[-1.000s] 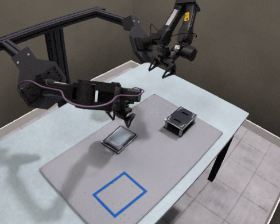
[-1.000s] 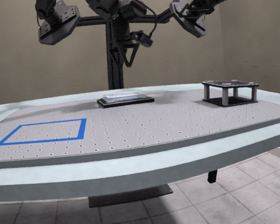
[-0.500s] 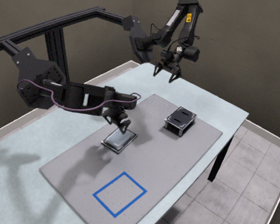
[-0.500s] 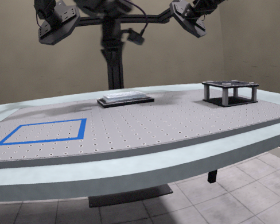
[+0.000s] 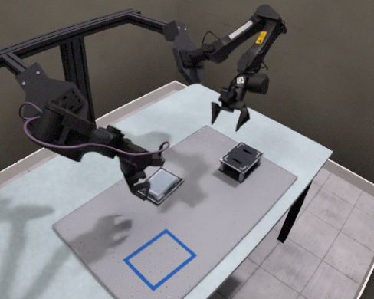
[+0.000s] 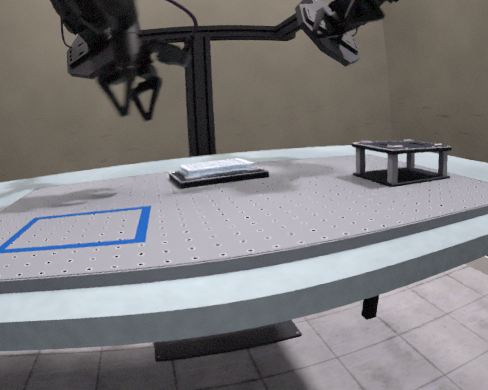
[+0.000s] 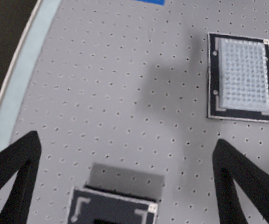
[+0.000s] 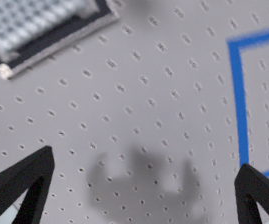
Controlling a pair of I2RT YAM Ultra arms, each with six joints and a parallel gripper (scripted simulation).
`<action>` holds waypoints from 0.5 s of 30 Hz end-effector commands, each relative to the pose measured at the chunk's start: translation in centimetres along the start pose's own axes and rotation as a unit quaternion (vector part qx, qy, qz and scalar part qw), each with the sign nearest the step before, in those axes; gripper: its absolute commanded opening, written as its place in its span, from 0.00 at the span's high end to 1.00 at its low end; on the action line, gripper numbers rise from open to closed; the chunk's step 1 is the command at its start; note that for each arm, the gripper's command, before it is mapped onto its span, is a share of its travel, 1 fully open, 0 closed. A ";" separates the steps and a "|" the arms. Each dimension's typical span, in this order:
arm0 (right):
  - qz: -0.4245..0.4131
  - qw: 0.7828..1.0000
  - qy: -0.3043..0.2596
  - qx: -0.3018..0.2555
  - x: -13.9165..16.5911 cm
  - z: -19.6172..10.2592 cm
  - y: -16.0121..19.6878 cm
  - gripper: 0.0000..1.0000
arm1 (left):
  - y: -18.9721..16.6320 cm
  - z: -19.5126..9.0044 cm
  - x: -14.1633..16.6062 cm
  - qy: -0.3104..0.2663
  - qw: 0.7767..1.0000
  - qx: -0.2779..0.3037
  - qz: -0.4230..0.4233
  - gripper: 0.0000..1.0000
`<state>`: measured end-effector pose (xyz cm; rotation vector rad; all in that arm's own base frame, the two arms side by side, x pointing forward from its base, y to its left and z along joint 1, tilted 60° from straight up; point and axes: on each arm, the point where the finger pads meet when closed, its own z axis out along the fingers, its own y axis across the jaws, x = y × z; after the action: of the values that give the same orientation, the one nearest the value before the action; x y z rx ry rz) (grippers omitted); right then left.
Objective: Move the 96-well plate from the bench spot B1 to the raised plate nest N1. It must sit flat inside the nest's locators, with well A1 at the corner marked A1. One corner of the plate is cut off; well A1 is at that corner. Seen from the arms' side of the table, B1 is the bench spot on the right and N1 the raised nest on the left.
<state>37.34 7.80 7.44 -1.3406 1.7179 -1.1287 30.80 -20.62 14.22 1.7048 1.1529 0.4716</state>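
Two arms show in the top view, each with one gripper of two fingers. At the left, the right gripper [image 5: 142, 184] [image 6: 136, 116] [image 8: 147, 165] has its pair of fingers wide apart, holding nothing. At the lower left lies one blue outline [image 5: 139, 274] [image 6: 69, 246] [image 7: 152, 1] [image 8: 238, 90], four-sided, with no plate in it. Near the middle, the one 96-well plate [image 5: 162, 182] [image 6: 216, 167] [image 7: 244, 75] [image 8: 27, 20] rests on one low black base [image 5: 174, 188] [image 6: 234, 178] [image 7: 213, 70] [image 8: 60, 42]; I cannot tell which corner is cut off. Above and right of it, the left gripper [image 5: 225, 126] [image 7: 127, 143] has two fingers wide apart, also holding nothing. Right of centre stands one raised nest [image 5: 242, 155] [image 6: 392, 167] [image 7: 110, 204], its top bare of any plate, with two dark slots and four posts.
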 end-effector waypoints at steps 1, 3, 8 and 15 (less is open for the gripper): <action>0.053 0.995 -0.076 0.024 -0.2 -1.0 -2.3 0.00 | 1.8 3.2 -0.8 0.005 0.999 -0.039 -0.014 0.00; 0.078 0.993 -0.083 0.026 1.1 -1.3 -3.1 0.00 | 1.0 4.9 -0.7 0.014 0.999 -0.033 -0.020 0.00; 0.123 0.986 -0.103 0.037 2.7 -1.8 -4.7 0.00 | -0.5 7.6 -0.3 0.029 0.999 -0.027 -0.031 0.00; 0.247 0.954 -0.149 0.087 7.6 -3.1 -10.9 0.00 | -4.3 13.2 0.3 0.062 0.996 -0.037 -0.059 0.00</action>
<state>36.83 -0.66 15.86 -0.9082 1.6600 -0.9286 37.00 -24.47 4.30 1.6767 1.3330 0.5139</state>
